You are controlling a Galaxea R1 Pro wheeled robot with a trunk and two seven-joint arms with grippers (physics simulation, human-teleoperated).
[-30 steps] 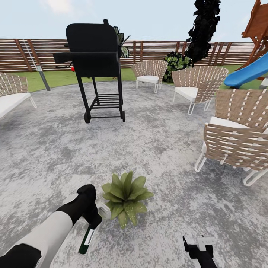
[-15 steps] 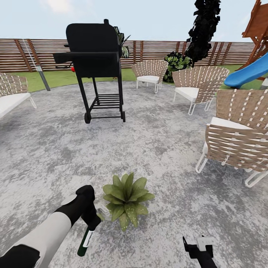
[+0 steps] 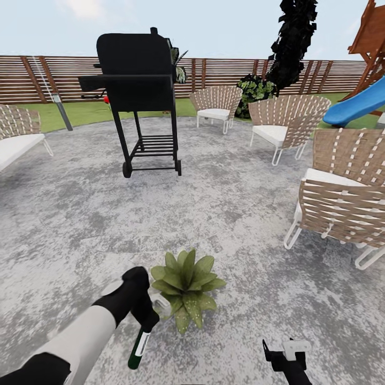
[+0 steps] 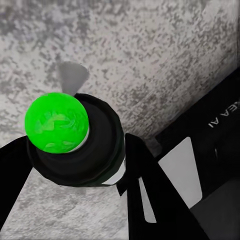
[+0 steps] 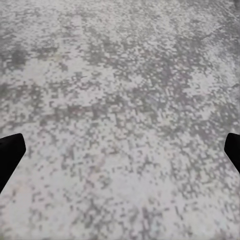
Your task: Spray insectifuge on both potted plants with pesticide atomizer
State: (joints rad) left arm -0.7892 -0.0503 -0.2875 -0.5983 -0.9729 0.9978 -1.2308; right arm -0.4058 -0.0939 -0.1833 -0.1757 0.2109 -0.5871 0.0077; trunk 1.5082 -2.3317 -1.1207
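Observation:
My left gripper [image 3: 144, 320] is shut on the pesticide atomizer [image 3: 138, 347], a dark green bottle with a white label that hangs down from it. The pale spray touches the left leaves of a potted plant [image 3: 186, 289], a broad green rosette with pale speckles, on the grey patio [image 3: 80, 214] of the garden. In the left wrist view the bottle [image 4: 75, 150] shows end-on with a bright green top between black fingers [image 4: 145, 190]. My right gripper [image 3: 283, 353] hangs open low at the right, above bare paving [image 5: 120, 100].
A black wheeled grill [image 3: 139, 80] stands ahead on the patio. Wicker chairs [image 3: 342, 208] line the right side, and a bench [image 3: 16, 139] is at the left. A grey bollard lamp [image 3: 61, 112], a blue slide [image 3: 358, 101] and the slat fence [image 3: 224, 72] lie beyond.
My left arm has carried the atomizer to the right, bringing its spray closer to the plant's leaves. The view has shifted slightly. The right gripper has stayed put.

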